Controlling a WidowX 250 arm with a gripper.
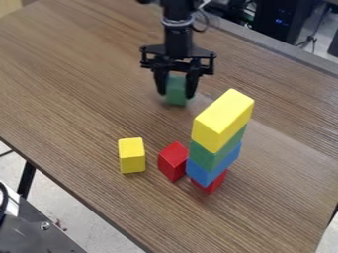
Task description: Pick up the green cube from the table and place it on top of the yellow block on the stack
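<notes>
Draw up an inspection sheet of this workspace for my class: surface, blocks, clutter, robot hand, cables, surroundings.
Surface: table with a wood-grain top.
Blocks: green block at the hand; tower of yellow, green, blue and red, top to bottom; loose yellow block; loose red block between it and the tower.
Clutter: nothing seen.
Hand: closed on the green block, behind the tower.
Cables: dark cable looping beside the arm.
Surroundings: dark equipment beyond the far edge; pale floor below.
</notes>
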